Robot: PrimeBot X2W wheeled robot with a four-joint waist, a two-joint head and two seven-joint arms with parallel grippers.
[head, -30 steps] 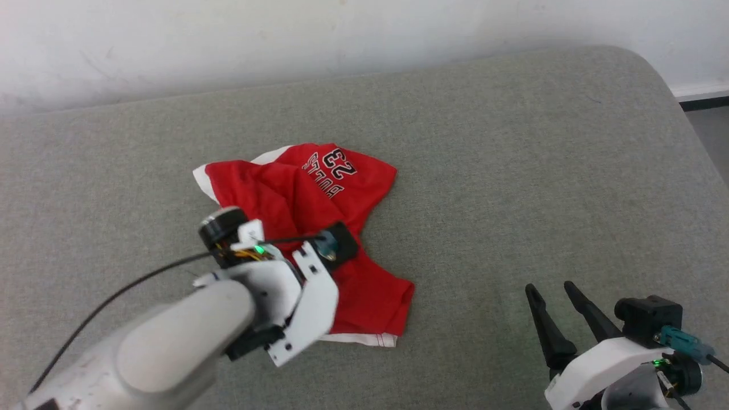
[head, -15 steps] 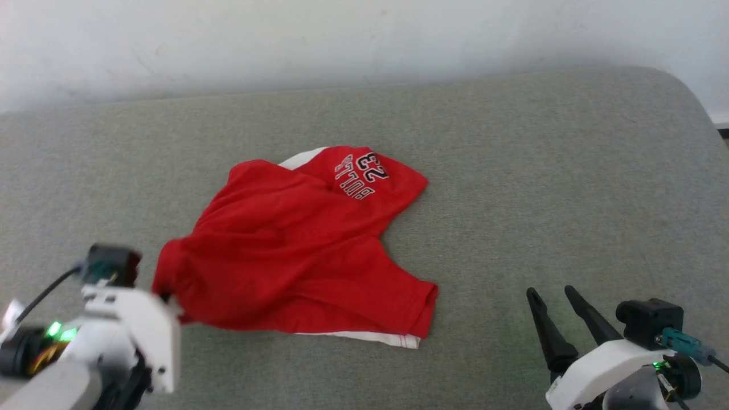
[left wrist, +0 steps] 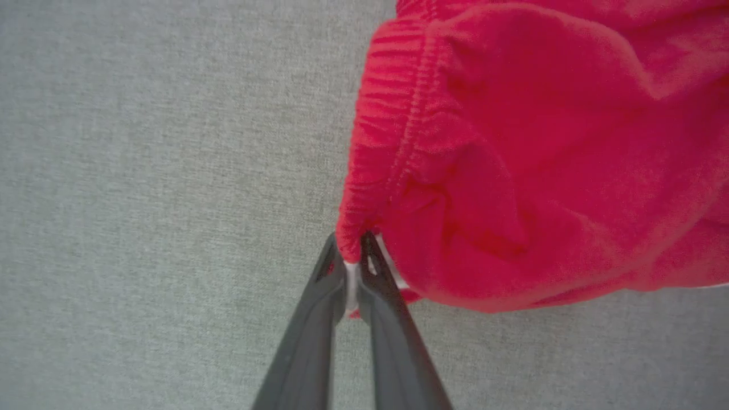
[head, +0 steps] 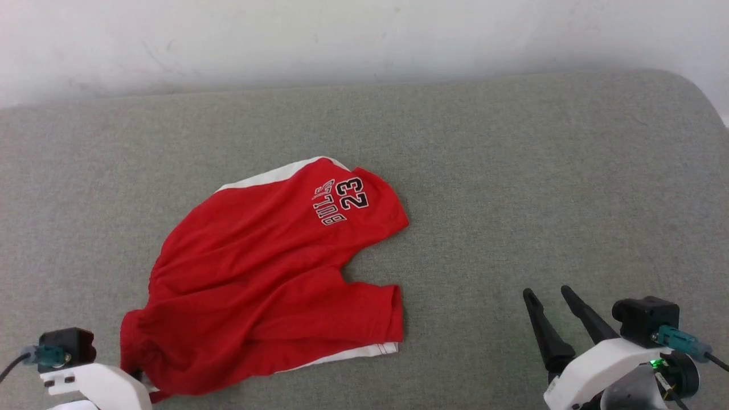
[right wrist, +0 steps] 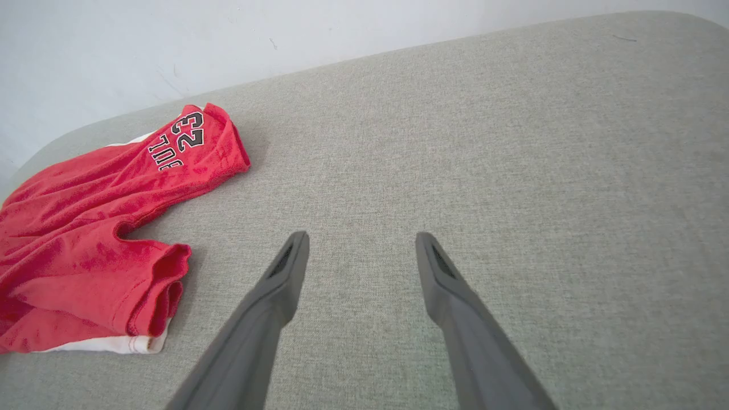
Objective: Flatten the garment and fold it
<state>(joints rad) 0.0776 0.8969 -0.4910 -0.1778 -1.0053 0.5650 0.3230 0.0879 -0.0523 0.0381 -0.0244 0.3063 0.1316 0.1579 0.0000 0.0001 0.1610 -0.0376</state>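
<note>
The garment (head: 267, 273) is a pair of red shorts with white side stripes, lying stretched out on the grey cushion, its "BULLS 23" print on the far leg. My left gripper (left wrist: 348, 245) is shut on a corner of the gathered waistband (left wrist: 387, 148), at the near left of the head view (head: 136, 377). The two legs point right; the near leg's hem (right wrist: 165, 296) stands slightly bunched. My right gripper (head: 549, 296) is open over bare cushion at the lower right, well apart from the garment (right wrist: 108, 228), with nothing between its fingers (right wrist: 287, 267).
The grey fabric cushion (head: 541, 188) spans the whole work area and rounds off at the far right corner. A white wall (head: 342, 40) runs along its back edge. Bare cushion lies between the shorts and my right gripper.
My left gripper closed on the waistband and dragged it toward the near left, stretching the crumpled shorts out. The head camera shifted too. The right gripper stayed in place.
</note>
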